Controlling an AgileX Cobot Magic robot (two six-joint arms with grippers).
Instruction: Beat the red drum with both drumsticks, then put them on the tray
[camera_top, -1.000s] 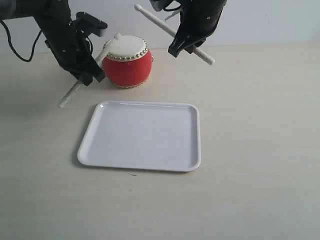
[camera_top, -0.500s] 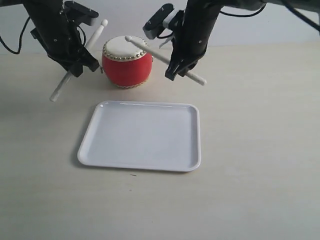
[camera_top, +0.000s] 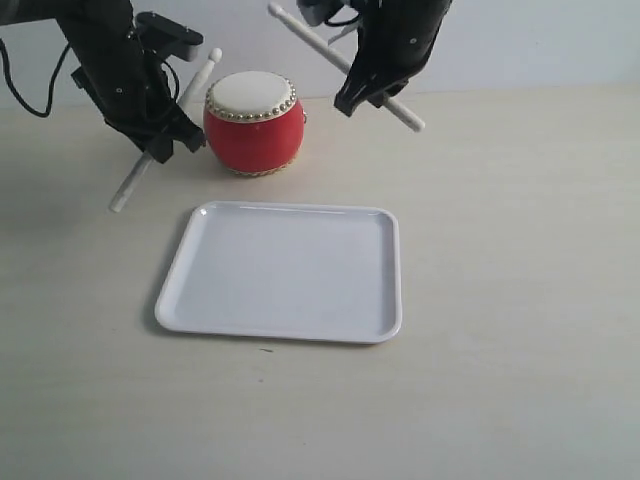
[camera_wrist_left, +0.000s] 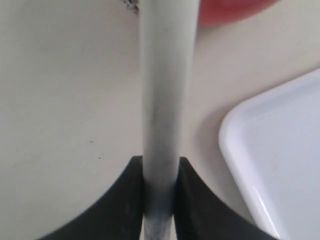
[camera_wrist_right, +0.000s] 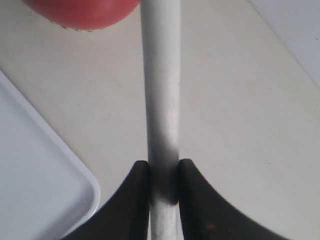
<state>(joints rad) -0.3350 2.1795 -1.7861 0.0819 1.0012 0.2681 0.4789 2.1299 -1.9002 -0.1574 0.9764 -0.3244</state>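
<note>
The red drum (camera_top: 255, 124) with its cream skin stands at the back of the table, behind the white tray (camera_top: 285, 272). To the drum's left, my left gripper (camera_top: 160, 143) is shut on one drumstick (camera_top: 128, 186), whose tip hangs just left of the drum's top edge. At the drum's right and well above it, my right gripper (camera_top: 362, 90) is shut on the other drumstick (camera_top: 310, 38), tip raised. The left wrist view shows the stick (camera_wrist_left: 164, 100) clamped between the fingers, the drum (camera_wrist_left: 230, 10) and the tray (camera_wrist_left: 280, 150). The right wrist view shows its stick (camera_wrist_right: 161, 90), the drum (camera_wrist_right: 82, 12) and the tray (camera_wrist_right: 35, 165).
Both dark arms lean in over the back of the pale table (camera_top: 520, 300), one each side of the drum. A black cable (camera_top: 30, 95) hangs at the far left.
The right drumstick has swung up off the drum's skin, its tip now high above the drum. The left stick's tip has dropped closer to the drum's left edge.
</note>
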